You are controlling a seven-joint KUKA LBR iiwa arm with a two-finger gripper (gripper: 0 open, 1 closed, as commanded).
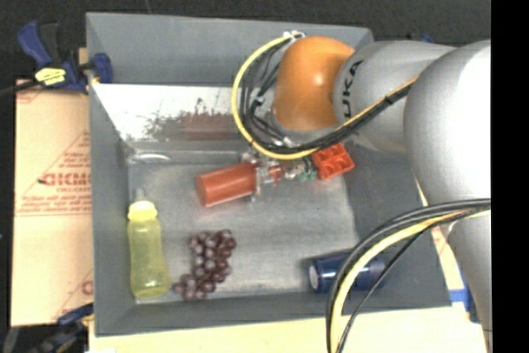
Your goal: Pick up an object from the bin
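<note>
**Red tube (223,186) right by the claw (273,174)**

The claw is down low, approx. in the middle of the bin (248,219), under the arm's orange cap (310,87). Wires hide part of it. So I can't tell if it is spread wide, pressed together, or pinching a thing.

Nearest thing: the tube. It lies flat on the bin floor, on the view's left side of the claw. Its near end touches the claw's tip or is just beside it; can't say which. Its long way runs left to right in the view, w/ the far end a bit lower. So the tube points at the claw end first, not side first.

I think that matters most. A grab has to close on the tube's round sides. So the claw prob. needs to be more over the tube's middle, i.e. further to the view's left.

On the claw's other side, just beside it, is a small green bit (308,172). Next to that is an orange block (335,161) w/ bumps on top.

Further out, well apart from the claw:
- purple grapes (208,263) near the front wall
- a yellow bottle (146,254) by the left wall
- a blue can (331,270) at front right, partly behind a cable

Nothing looks lifted, so I think the job isn't done yet.
</note>
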